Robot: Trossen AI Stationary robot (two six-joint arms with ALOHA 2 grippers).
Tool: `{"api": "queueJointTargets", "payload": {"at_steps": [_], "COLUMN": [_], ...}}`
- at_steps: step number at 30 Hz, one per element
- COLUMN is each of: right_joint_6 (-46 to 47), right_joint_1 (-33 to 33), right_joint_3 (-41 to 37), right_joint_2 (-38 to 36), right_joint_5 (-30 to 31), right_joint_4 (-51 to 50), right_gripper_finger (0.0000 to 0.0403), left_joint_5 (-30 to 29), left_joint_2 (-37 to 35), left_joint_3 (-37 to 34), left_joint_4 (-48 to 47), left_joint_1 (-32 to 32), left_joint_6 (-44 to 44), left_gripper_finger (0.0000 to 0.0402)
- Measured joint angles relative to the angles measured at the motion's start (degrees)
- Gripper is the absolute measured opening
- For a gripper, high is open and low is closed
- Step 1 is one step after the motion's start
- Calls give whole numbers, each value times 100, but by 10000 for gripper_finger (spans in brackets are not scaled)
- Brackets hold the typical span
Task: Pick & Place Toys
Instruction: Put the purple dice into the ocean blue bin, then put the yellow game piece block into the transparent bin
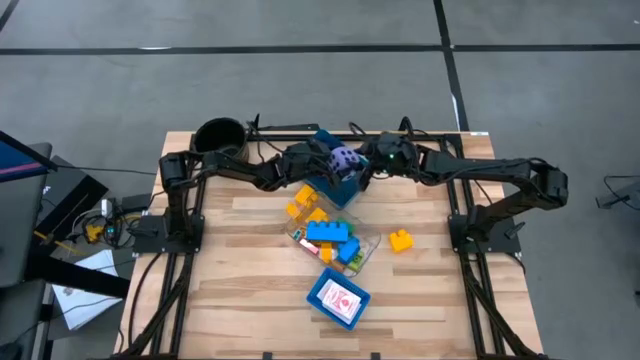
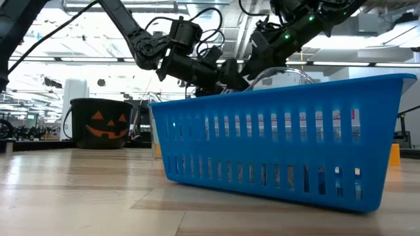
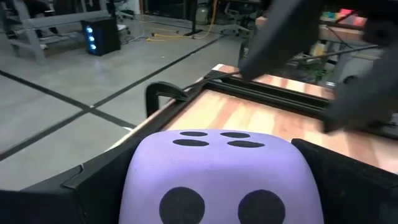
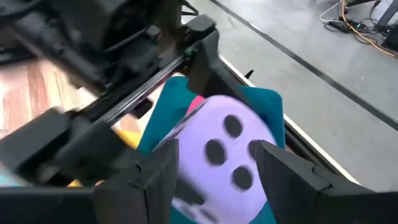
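Lavender die point(image 3: 221, 180) fills the left gripper's point(image 1: 335, 168) wide-spread jaws while the right gripper point(image 1: 362, 166) clamps it too (a handover, I judge) above a blue tray point(image 1: 335, 190), bricks point(image 1: 328, 232) still loose.

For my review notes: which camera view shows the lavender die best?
The left wrist view: the lavender die fills it, dark dots clear, between the left gripper's fingers. The right wrist view shows it above a blue tray; the high view, tiny; the low view, not at all.

One lavender die point(image 1: 345, 158), two blue trays point(image 1: 338, 297)
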Motion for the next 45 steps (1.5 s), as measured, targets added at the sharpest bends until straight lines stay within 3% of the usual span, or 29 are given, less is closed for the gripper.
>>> {"api": "queueJointTargets", "payload": {"at_steps": [6, 10, 21, 31, 45], "right_joint_6": [161, 124, 169, 247, 243], "right_joint_1": [-132, -352, -337, -445, -378], "right_joint_3": [1, 17, -7, -9, -2], "right_joint_2": [378, 675, 105, 199, -111], "right_joint_5": [-52, -564, -604, -453, -602], "right_joint_4": [32, 108, 70, -604, -478], "right_gripper_finger": [205, 205, 205, 205, 205], "left_joint_5": [10, -21, 112, 353, 346], "left_joint_2": [2, 23, -11, -9, -7], "left_joint_3": [-2, -15, 15, 15, 15], "left_joint_4": [-52, -277, -161, 16, 111], "left_joint_1": [-11, -1, 13, -81, -79], "left_joint_6": [23, 97, 36, 41, 43], "left_gripper_finger": [400, 400, 400, 400, 400]}}
